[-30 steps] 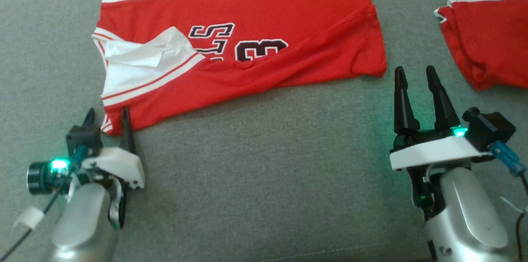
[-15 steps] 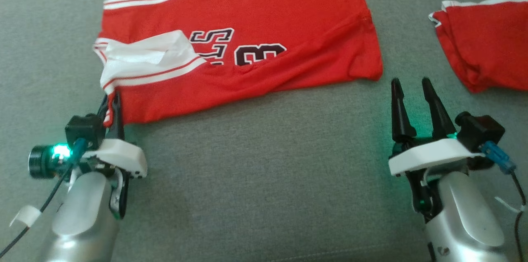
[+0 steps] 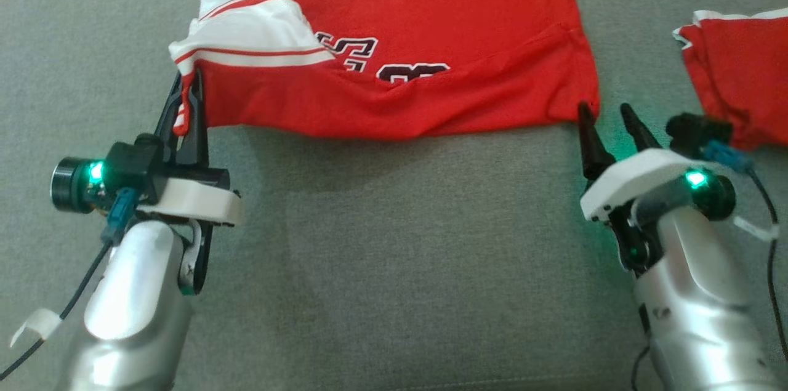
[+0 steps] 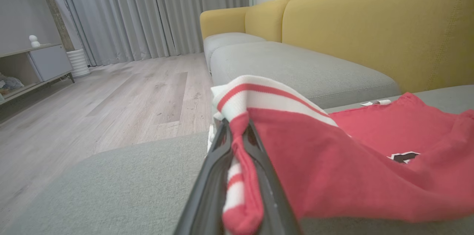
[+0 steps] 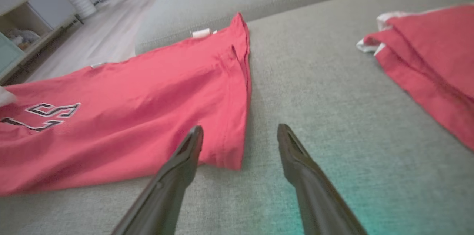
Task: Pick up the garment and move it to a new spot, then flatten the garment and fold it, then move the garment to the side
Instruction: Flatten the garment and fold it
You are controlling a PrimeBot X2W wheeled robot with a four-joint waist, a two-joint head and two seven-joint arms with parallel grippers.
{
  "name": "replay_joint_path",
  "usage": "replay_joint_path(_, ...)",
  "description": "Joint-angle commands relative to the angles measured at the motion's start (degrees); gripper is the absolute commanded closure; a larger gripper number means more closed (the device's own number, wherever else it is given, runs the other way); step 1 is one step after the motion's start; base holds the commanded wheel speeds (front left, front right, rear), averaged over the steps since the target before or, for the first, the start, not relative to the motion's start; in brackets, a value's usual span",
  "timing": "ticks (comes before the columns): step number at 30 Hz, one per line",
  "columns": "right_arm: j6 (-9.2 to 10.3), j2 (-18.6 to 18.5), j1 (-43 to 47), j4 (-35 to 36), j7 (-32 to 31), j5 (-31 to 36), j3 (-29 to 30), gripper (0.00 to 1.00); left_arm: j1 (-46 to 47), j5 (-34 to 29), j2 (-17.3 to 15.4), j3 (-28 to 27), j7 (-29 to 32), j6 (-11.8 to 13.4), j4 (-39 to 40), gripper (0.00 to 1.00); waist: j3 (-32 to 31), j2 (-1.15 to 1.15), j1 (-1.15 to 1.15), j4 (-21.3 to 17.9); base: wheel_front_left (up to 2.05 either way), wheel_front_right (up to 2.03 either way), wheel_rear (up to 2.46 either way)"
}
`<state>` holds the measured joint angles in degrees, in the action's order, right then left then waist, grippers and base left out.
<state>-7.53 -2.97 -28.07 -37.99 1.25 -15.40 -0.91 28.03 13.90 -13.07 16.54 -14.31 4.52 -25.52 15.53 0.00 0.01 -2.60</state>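
Observation:
The garment [image 3: 431, 40] is a red jersey with white striped trim and black-and-white lettering, spread across the grey cushion [image 3: 394, 243]. My left gripper [image 3: 186, 80] is shut on the garment's near left corner, which stands lifted and pulled back over the cloth. In the left wrist view the red and white hem [image 4: 240, 175] is pinched between the two dark fingers [image 4: 211, 175]. My right gripper [image 3: 606, 111] is open at the garment's near right corner [image 5: 229, 153], with its fingers [image 5: 296, 157] straddling that corner just above the cushion.
A second red garment with white trim [image 3: 739, 71] lies bunched at the right edge, close to my right gripper. The yellow sofa back [image 4: 370, 24] rises behind the grey seat cushions [image 4: 296, 68]. Wooden floor [image 4: 111, 98], grey curtains and a low cabinet lie beyond.
My left gripper closed on the garment's near left corner and carried it up and away, folding the near edge back. My right gripper moved down to the near right corner, staying open.

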Motion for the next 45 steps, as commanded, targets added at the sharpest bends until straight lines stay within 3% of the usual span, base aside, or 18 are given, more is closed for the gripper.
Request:
replay_joint_path(1,0.04,0.1,-2.6,-0.1,-0.5,0.1,-1.4,0.00,0.9,-0.6,-1.1,-1.9,-0.7,-0.1,2.3,1.00,0.3,0.00,-0.01,0.4,0.00,0.00,0.00)
replay_joint_path(10,0.04,0.1,-9.7,-14.1,-6.2,9.2,-2.2,0.00,0.3,-1.5,0.3,-1.6,-0.7,-1.1,4.0,1.00,1.7,0.00,-0.01,2.2,0.00,0.00,0.00)
replay_joint_path(11,0.04,0.1,-10.2,-15.2,-6.7,10.2,-2.3,0.58,0.2,-1.5,0.4,-1.7,-0.7,-1.1,3.9,1.00,1.8,0.00,-0.01,2.3,0.00,0.00,0.00)
replay_joint_path(12,0.04,0.1,-10.5,-16.0,-7.0,11.2,-2.4,1.00,0.2,-1.5,0.5,-1.7,-0.7,-1.2,3.8,1.00,1.8,0.00,-0.01,2.4,0.00,0.00,0.00)
replay_joint_path(19,0.04,0.1,-10.6,-17.4,-4.2,13.7,-0.5,1.00,-0.9,-1.5,-0.1,-3.0,-0.7,-1.0,1.1,1.00,0.5,0.00,-0.01,1.8,0.00,0.00,0.00)
replay_joint_path(26,0.04,0.1,-7.5,-16.7,-1.4,11.5,2.0,1.00,-4.0,-1.7,-2.2,-2.9,-0.6,-1.4,-3.5,1.00,-3.4,0.00,-0.01,-0.4,0.00,0.00,0.00)
replay_joint_path(31,0.04,0.1,-3.7,-15.3,-3.1,9.1,1.5,1.00,-8.1,-1.6,-3.7,-2.1,1.3,-2.0,-4.9,1.00,-7.2,0.00,-0.01,-2.1,0.00,0.00,0.00)
replay_joint_path(37,0.04,0.1,0.7,-10.5,-6.8,8.8,1.9,1.00,-12.9,-1.2,-5.4,-0.9,4.6,-3.4,-2.9,1.00,-9.5,0.00,-0.01,-3.5,0.00,0.00,0.00)
replay_joint_path(45,0.04,0.1,9.6,3.0,-14.4,8.1,2.7,1.00,-18.7,0.6,-7.2,-0.7,9.9,-3.6,3.6,1.00,-10.9,0.00,-0.01,-4.3,0.00,0.00,0.00)
